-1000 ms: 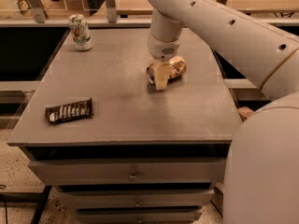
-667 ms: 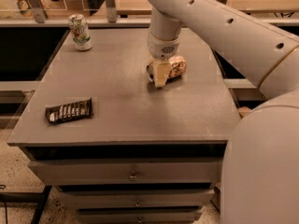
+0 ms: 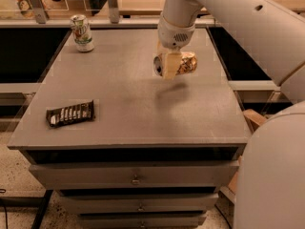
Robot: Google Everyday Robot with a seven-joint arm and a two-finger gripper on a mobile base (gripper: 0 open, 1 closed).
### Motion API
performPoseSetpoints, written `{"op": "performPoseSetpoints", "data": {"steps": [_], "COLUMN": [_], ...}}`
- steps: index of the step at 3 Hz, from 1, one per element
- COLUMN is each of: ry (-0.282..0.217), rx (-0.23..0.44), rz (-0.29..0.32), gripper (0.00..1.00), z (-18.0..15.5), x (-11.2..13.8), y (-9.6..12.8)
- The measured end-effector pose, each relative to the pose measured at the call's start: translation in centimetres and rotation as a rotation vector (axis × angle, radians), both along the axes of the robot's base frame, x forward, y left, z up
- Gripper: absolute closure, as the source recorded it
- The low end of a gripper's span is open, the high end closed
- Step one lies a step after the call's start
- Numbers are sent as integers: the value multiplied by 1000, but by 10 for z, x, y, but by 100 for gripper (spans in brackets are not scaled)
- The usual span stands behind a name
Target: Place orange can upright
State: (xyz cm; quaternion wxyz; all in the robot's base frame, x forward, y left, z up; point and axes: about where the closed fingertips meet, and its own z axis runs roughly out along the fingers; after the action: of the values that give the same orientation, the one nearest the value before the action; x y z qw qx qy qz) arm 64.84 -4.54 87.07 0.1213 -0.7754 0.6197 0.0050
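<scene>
One upright green-and-white can (image 3: pixel 82 32) far-left, one dark flat wrapper (image 3: pixel 70 113) near-left on grey table (image 3: pixel 143 123). Both well apart from gripper (image 3: pixel 170 66), mid-table, clenched on one sideways dented orange-brown can (image 3: pixel 186 63).

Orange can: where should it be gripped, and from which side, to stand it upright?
Across its mid-body, from above, as the gripper, over the far middle of the table, holds it. The orange can lies sideways in the air, silver top pointing left; gripping the curved wall leaves both ends free for tipping onto its base.
</scene>
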Motion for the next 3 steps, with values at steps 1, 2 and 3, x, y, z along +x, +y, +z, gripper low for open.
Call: {"op": "performPoseSetpoints", "data": {"steps": [1,2,3], "ry": [48,63,107], "rx": [117,318,571], "rz": [-69,-114,-158], "gripper": [100,100,100], "z": [30,76,99], "x": [-6,-13,-23], "y": [-22,-33,-41]}}
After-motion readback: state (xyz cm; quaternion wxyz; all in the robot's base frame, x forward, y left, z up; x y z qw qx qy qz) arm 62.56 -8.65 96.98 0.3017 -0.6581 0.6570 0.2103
